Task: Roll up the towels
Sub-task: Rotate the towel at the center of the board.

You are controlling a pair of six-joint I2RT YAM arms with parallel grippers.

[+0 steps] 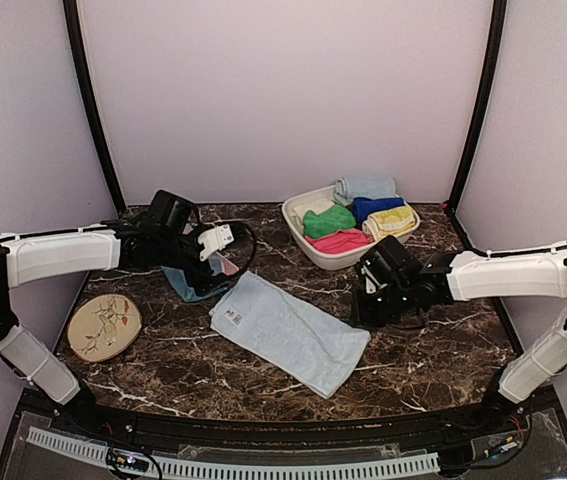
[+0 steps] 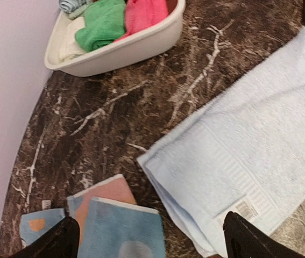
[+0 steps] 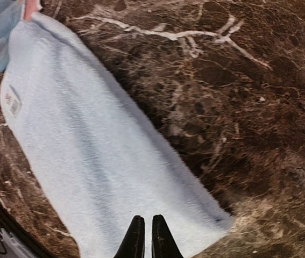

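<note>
While the pale blue towel (image 1: pixel 288 332) lies diagonally, left claw (image 2: pixel 149 237) gapes empty, right claw (image 3: pixel 144 230) pinched empty.

Left arm (image 1: pixel 58 255) and right arm (image 1: pixel 508 275): white shells, black joints (black cable (image 1: pixel 253 245) looping at one wrist).

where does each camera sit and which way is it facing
Top external: above and behind the arm bases, looking down on the marble table; the left arm and right arm show whole.
Left wrist: on the left arm, looking down toward the basin; the left gripper shows at the bottom, fingertips wide apart.
Right wrist: on the right arm, looking down along the pale blue towel; the right gripper shows at the bottom, fingertips together.
Shared: both wrist views show the pale blue towel's label and the spotted towel.
</note>
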